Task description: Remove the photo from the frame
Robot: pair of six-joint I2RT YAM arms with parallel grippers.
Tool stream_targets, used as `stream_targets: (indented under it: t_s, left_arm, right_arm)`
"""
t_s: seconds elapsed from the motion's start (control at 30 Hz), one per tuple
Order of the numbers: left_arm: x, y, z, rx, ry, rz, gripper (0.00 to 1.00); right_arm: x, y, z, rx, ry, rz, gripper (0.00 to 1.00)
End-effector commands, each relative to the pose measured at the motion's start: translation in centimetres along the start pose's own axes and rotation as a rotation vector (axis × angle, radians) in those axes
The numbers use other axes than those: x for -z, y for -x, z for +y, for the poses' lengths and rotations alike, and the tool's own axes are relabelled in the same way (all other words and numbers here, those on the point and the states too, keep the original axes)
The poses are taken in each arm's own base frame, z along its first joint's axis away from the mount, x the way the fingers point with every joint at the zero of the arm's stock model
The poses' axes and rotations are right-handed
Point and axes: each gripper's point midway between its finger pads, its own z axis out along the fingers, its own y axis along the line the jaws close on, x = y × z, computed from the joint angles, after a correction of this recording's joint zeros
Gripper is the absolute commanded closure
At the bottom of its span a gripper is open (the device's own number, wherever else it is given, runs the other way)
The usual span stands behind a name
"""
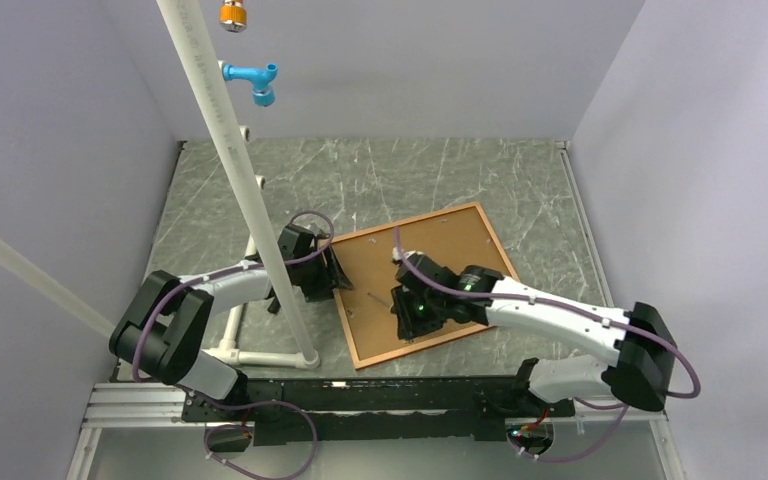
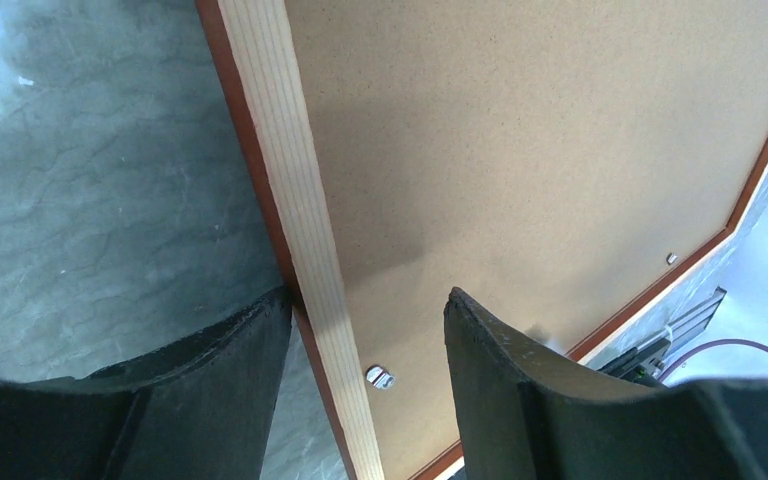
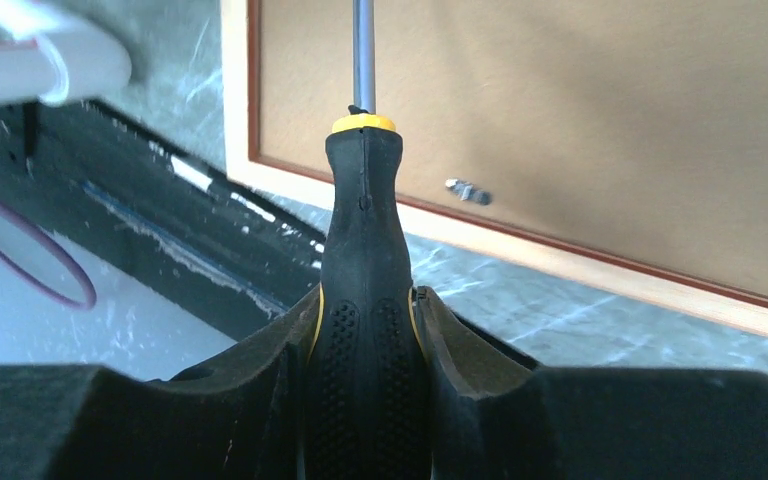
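Note:
The frame (image 1: 405, 222), a thin reddish-brown border, lies face down on the marble table. The photo shows only its plain brown board backing (image 1: 445, 245); the printed side is hidden. My left gripper (image 1: 335, 270) is open at the frame's left side. In the left wrist view, the gripper (image 2: 370, 300) straddles the frame's rail (image 2: 305, 250), one finger outside it and one over the backing (image 2: 540, 150). My right gripper (image 1: 405, 310) is shut on a black-and-yellow screwdriver (image 3: 365, 250), its shaft pointing over the backing (image 3: 580, 130) near the frame's front edge (image 3: 560, 262).
Small metal tabs sit on the backing near the rails (image 2: 380, 377) (image 3: 468, 190). A white PVC pipe stand (image 1: 230, 150) rises just left of the frame, its base (image 1: 260, 355) on the table. A black rail (image 1: 360, 395) runs along the near edge. Grey walls enclose the table.

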Motion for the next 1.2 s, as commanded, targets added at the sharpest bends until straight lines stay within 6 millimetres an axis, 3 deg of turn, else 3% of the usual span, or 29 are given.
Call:
stream_targets:
  t_s: [0.0,0.07,0.17,0.3,0.43,0.73,1.0,1.17]
  left_arm:
    - [-1.3,-1.0,3.3,-0.011,0.128,0.009,0.36]
    - [-1.6,-1.0,3.7,-0.017,0.144,0.013,0.37]
    - [-1.9,-1.0,4.0,-0.026,0.155,0.013,0.40]
    - [-2.2,-1.3,4.6,-0.043,0.170,0.015,0.51]
    - [-2.4,-1.6,5.0,-0.060,0.181,0.028,0.62]
    - [-1.8,-1.5,5.6,-0.067,0.198,0.001,0.76]
    - [-1.7,-1.6,5.5,-0.058,0.187,-0.004,0.89]
    - [-1.6,-1.8,5.7,-0.056,0.194,-0.001,0.96]
  right_arm:
    - [2.9,3.8,-3.9,-0.098,-0.093,-0.139,1.00]
    - [3.7,5.1,-6.5,-0.164,-0.140,-0.184,1.00]
    - [5.1,6.7,-12.2,-0.293,-0.290,-0.245,1.00]
    - [6.7,8.7,-18.8,-0.441,-0.440,-0.305,1.00]
    - [6.9,10.0,-22.1,-0.536,-0.433,-0.320,1.00]
    - [7.0,7.6,-26.3,-0.673,-0.446,-0.299,1.00]
    - [5.4,6.3,-25.3,-0.735,-0.325,-0.282,1.00]
    - [5.5,6.8,-25.2,-0.731,-0.303,-0.310,1.00]
